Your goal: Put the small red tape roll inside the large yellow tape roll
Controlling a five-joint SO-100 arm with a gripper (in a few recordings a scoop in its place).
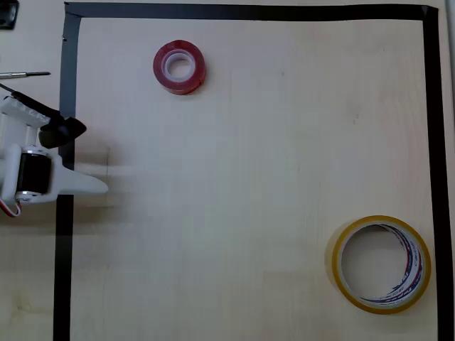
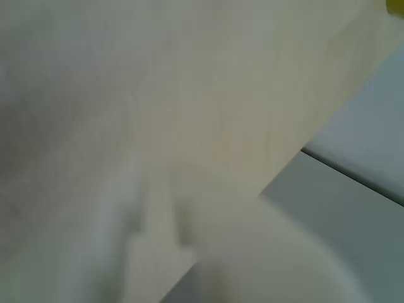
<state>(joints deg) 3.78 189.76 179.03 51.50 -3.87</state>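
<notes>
The end effector [image 1: 85, 160] sits at the left edge of the overhead view, over the black tape border [image 1: 65, 213]. One dark finger [image 1: 69, 130] and one white finger [image 1: 85, 186] point right with bare counter showing between them, so the fingers stand apart and grip nothing. The white arm body with its black motor [image 1: 32, 174] lies just behind them.

The overhead view lays out the whole work area: a pale wood counter [image 1: 249, 163] framed by the black tape on the left, top and right sides. The small red tape roll [image 1: 178, 67] lies flat near the upper left of the framed area, well apart from the end effector. It is a thick, glossy red ring with a white inner core and a small hole. The large yellow tape roll [image 1: 381, 263] lies flat near the lower right corner, just beside the right border and well apart from the red roll. It is a thin-walled yellowish ring with a wide hole, and its white core carries red and blue print on the right inner wall.

The wrist view is heavily blurred: a pale wood surface [image 2: 189, 95], a grey area [image 2: 353, 214] at lower right, and a whitish out-of-focus shape [image 2: 208, 252] at the bottom whose identity cannot be told. A thin dark tool [image 1: 25, 74] lies outside the border at the left of the overhead view.
</notes>
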